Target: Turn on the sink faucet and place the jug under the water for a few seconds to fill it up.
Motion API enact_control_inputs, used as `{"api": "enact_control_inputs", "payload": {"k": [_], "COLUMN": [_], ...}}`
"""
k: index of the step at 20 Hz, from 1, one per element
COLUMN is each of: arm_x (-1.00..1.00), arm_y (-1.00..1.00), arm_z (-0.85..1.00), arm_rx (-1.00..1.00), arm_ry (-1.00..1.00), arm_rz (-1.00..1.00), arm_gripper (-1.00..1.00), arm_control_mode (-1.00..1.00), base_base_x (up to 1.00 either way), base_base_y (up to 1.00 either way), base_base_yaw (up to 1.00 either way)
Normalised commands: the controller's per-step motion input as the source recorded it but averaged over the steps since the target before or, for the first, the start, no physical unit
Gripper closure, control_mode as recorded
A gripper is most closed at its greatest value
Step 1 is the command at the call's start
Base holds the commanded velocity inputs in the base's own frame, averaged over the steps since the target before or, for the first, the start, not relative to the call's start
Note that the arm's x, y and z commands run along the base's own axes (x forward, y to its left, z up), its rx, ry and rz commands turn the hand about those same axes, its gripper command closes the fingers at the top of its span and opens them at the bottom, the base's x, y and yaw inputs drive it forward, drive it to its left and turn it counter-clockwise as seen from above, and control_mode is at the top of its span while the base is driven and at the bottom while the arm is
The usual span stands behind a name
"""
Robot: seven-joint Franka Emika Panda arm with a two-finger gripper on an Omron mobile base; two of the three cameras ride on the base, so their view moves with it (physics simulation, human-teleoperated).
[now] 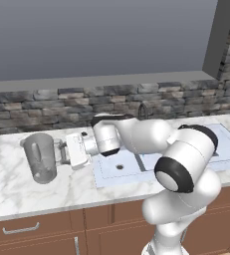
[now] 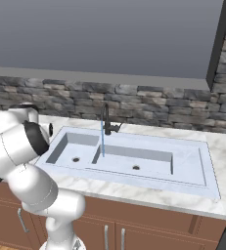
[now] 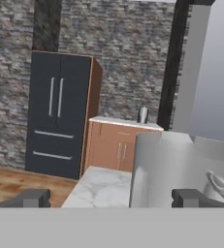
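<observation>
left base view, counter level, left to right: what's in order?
jug → gripper at the jug's handle side → left sink basin with its drain → the arm's big elbow, which hides the basin behind it → right edge of the sink.

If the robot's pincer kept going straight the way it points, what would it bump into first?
Most likely the jug. The pincer points sideways at it on the counter, and the jug fills the space just ahead in the hand view, though the exact gap is unclear.
</observation>
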Motion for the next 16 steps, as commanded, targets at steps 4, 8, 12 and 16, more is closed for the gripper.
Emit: {"api": "enact_control_inputs", "payload": {"k": [4, 8, 12, 16], "arm_x": [0.00, 0.00, 0.00, 0.00], "arm_y": [-0.28, -0.26, -0.02, 0.00], "arm_z": [-0.02, 0.00, 0.00, 0.00], "arm_rx": [0.05, 0.06, 0.02, 0.00], "arm_ry": [-0.03, -0.03, 0.00, 0.00], "arm_rz": [0.04, 0.02, 0.00, 0.00], "arm_gripper": [-1.00, -1.00, -1.00, -1.00], "arm_control_mode": [-1.00, -1.00, -1.00, -1.00], "base_base_x": [0.00, 0.00, 0.00, 0.00], "base_base_y": [0.00, 0.00, 0.00, 0.00], "base_base_yaw": [0.00, 0.00, 0.00, 0.00]}}
